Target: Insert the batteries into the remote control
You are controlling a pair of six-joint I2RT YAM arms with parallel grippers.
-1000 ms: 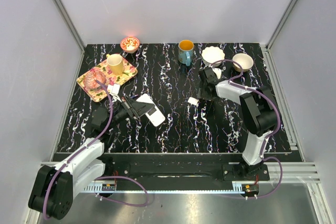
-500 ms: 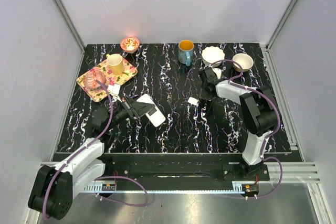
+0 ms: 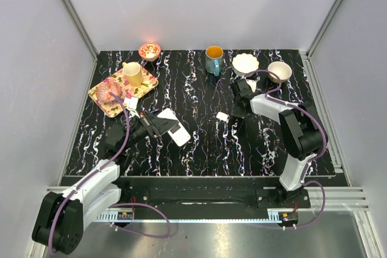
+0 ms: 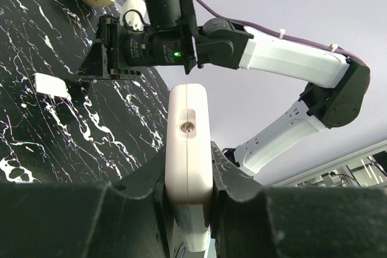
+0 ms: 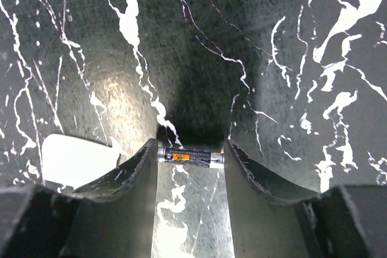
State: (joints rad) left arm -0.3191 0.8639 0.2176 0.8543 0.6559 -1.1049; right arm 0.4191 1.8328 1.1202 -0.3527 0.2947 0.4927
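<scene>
My left gripper [image 4: 188,165] is shut on the white remote control [image 4: 188,143], which it holds with a broad face up, above the table; from above the remote control [image 3: 175,127] lies left of centre, with the left gripper [image 3: 158,126] at its left end. In the right wrist view a small dark battery [image 5: 191,157] with an orange label lies crosswise on the table. My right gripper [image 5: 191,158] has closed on it, one finger at each end. From above, the right gripper [image 3: 237,112] points down at the table right of centre and hides the battery.
A small flat white piece [image 3: 222,116] lies just left of the right gripper, seen also as the white piece [image 5: 75,160]. At the back stand a blue mug [image 3: 213,60], two white bowls [image 3: 245,63], a patterned bowl [image 3: 149,50] and a tray [image 3: 100,93] with a cup.
The right gripper's jaws have narrowed onto the battery and the right arm has shifted slightly. The left arm and the remote control have not moved.
</scene>
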